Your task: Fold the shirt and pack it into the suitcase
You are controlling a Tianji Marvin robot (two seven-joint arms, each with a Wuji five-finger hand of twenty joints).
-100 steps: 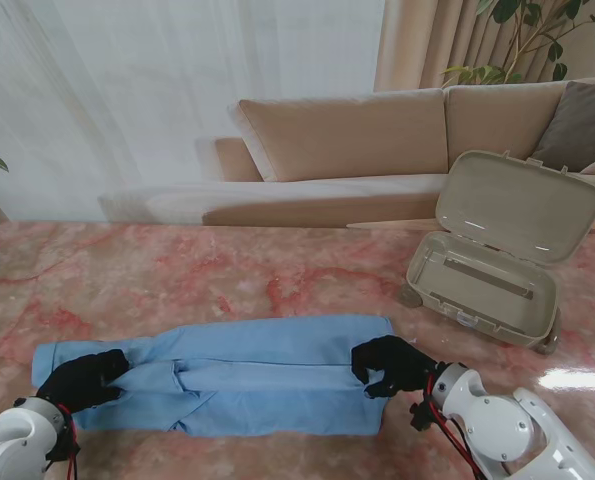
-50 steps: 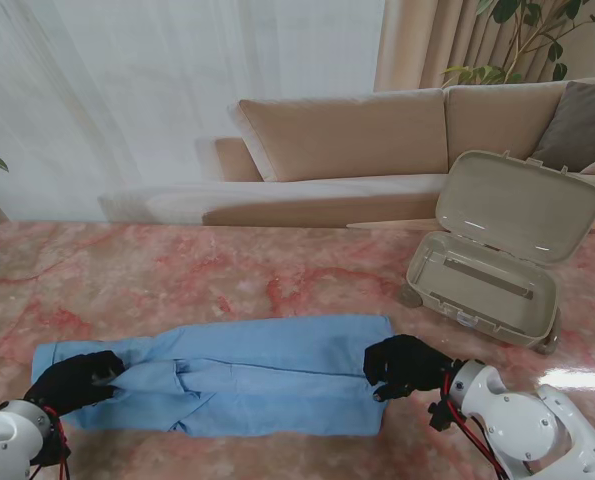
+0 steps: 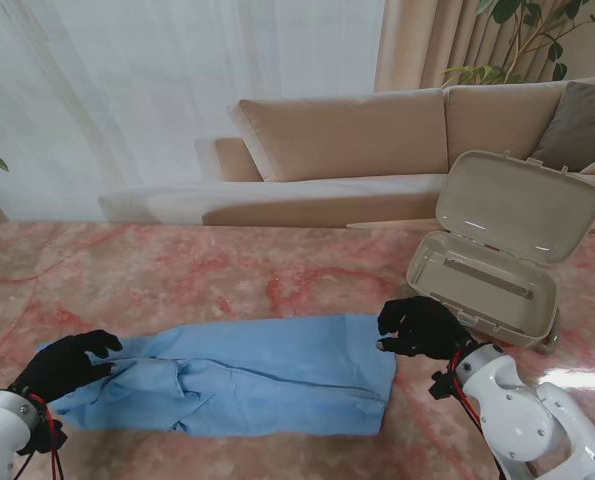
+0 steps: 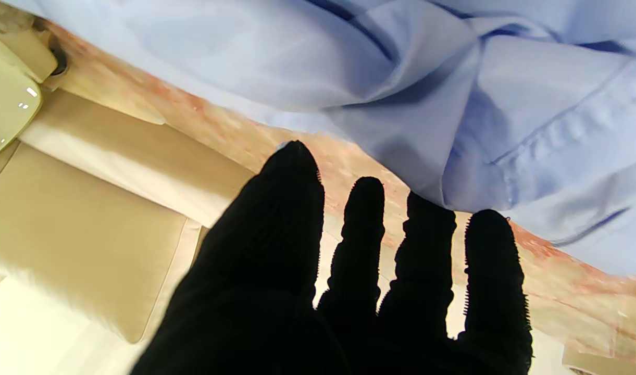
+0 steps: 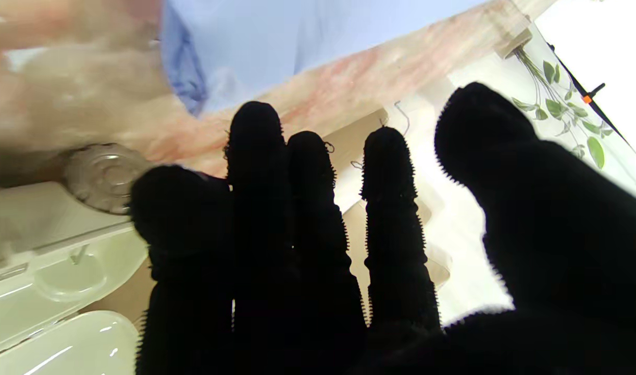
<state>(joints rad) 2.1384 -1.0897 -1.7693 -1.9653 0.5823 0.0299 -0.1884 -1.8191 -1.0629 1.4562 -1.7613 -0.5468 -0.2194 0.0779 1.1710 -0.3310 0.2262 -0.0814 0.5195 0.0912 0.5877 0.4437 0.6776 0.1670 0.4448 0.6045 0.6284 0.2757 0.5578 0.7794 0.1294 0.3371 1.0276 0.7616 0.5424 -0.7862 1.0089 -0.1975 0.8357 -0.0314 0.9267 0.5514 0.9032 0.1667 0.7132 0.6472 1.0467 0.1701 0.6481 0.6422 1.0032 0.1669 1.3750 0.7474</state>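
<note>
A light blue shirt (image 3: 247,375) lies folded into a long band across the marble table (image 3: 177,280), its collar end toward my left. My left hand (image 3: 65,365), in a black glove, hovers over the shirt's left end with its fingers (image 4: 367,229) spread and nothing held; the shirt (image 4: 453,94) fills the upper part of the left wrist view. My right hand (image 3: 422,328) is lifted off the shirt's right end, between it and the open beige suitcase (image 3: 492,270), fingers (image 5: 260,172) extended and empty. The right wrist view catches the shirt's edge (image 5: 245,47) and the suitcase (image 5: 47,271).
The suitcase stands at the right of the table with its lid (image 3: 517,205) propped up. A beige sofa (image 3: 377,140) runs behind the table, and a potted plant (image 3: 527,30) stands at the far right.
Both hands have let go of the shirt and lifted away. The right hand moved toward the suitcase, the left hand drew outward to the left, and both sets of fingers opened.
</note>
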